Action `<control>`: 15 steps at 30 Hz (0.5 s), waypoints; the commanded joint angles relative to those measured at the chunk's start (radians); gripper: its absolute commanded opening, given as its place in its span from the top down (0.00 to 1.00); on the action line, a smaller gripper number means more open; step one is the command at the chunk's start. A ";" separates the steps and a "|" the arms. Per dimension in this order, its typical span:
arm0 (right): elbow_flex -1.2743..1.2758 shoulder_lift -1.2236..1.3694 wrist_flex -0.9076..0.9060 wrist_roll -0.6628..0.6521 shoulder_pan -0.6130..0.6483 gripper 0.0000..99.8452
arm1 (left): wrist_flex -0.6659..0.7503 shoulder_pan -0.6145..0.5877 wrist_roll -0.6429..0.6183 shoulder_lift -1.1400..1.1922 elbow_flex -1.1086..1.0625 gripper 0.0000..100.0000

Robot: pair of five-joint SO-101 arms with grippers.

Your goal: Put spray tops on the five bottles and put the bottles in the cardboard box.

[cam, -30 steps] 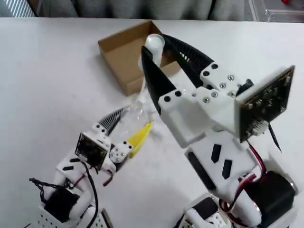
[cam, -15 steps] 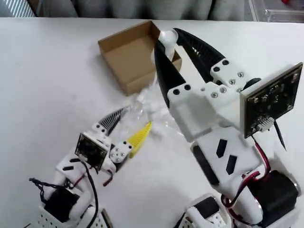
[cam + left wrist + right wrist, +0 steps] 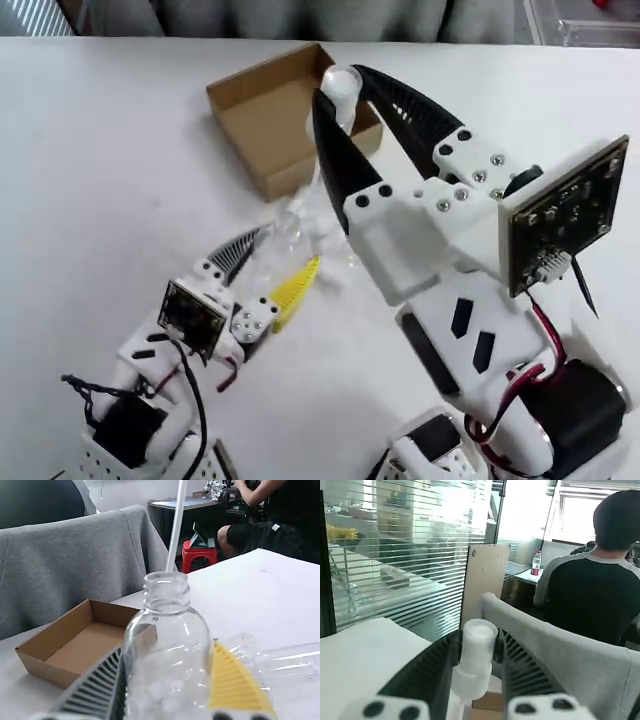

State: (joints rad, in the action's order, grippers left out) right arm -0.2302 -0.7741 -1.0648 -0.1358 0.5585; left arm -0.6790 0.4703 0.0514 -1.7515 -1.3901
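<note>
A clear open-necked bottle (image 3: 167, 645) stands upright, with my left gripper (image 3: 167, 680) shut on it between a dark ribbed finger (image 3: 97, 690) and a yellow one (image 3: 232, 680). From above, that bottle (image 3: 292, 228) stands just in front of the cardboard box (image 3: 265, 120), in the left gripper (image 3: 285, 248). My right gripper (image 3: 340, 85) hangs higher up, shut on a white spray top (image 3: 342, 84). The spray top (image 3: 475, 660) sits between its black fingers. Its thin white tube (image 3: 175, 525) comes down to the bottle's mouth.
More clear bottles (image 3: 270, 657) lie on the white table beside the held one, also seen as clear bottles (image 3: 340, 255) under the right arm. The box (image 3: 80, 645) is open and shows a bare floor. Grey chair backs line the table's far edge.
The right gripper with the spray top swung right over the box corner, then came back a little to the left. The left arm and its bottle kept still.
</note>
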 commanded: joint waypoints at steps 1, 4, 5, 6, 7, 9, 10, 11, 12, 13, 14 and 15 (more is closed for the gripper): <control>-0.003 -0.012 0.015 -0.011 0.010 0.99 | -0.002 0.005 0.008 -0.021 0.011 0.98; 0.025 -0.005 0.007 -0.008 0.012 0.99 | 0.002 0.005 0.008 -0.021 0.011 0.98; 0.040 -0.010 0.008 0.002 0.019 0.99 | 0.002 0.005 0.008 -0.021 0.012 0.98; 0.052 -0.013 0.008 0.018 0.033 0.99 | 0.000 0.005 0.008 -0.021 0.014 0.98; 0.063 -0.013 0.008 0.029 0.041 0.99 | 0.000 0.005 0.008 -0.021 0.014 0.98; 0.084 -0.013 0.008 0.038 0.047 0.99 | 0.000 0.005 0.008 -0.021 0.014 0.98; 0.095 -0.013 0.008 0.038 0.050 0.99 | 0.000 0.005 0.008 -0.021 0.014 0.98; 0.107 -0.013 0.008 0.038 0.056 0.99 | 0.000 0.005 0.008 -0.021 0.014 0.98; 0.118 -0.013 0.008 0.038 0.062 0.99 | 0.000 0.005 0.008 -0.021 0.014 0.98; 0.129 -0.013 0.008 0.038 0.067 0.99 | 0.000 0.005 0.008 -0.021 0.014 0.98; 0.140 -0.015 0.008 0.038 0.071 0.99 | 0.000 0.005 0.008 -0.021 0.014 0.98; 0.149 -0.015 0.007 0.038 0.074 0.99 | 0.000 0.005 0.008 -0.021 0.014 0.98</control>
State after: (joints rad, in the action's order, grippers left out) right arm -0.0875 -0.7741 -1.0648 -0.1051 0.6199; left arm -0.6790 0.4703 0.0514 -1.7515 -1.3901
